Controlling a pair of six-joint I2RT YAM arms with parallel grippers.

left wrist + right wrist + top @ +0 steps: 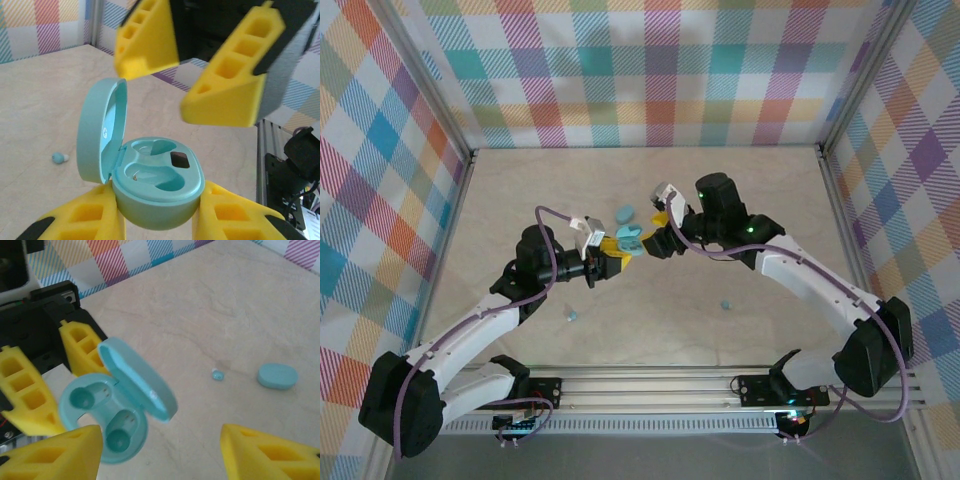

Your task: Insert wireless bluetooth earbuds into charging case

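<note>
L tool [160, 212] clamps charging case [157, 185], lid open, both wells empty, over tabletop [650, 340]. R tool [160, 435] open, empty, just beside case. Loose earbuds [727, 304] lie on tabletop; none inserted yet, both pending.

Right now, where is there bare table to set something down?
Free: the pale table's far strip under the plaid back wall, and the near middle between two tiny light-blue earbuds. Crowded: the centre, where the left gripper holds the open light-blue oval case, the open right gripper beside it, a loose light-blue oval just beyond.
</note>
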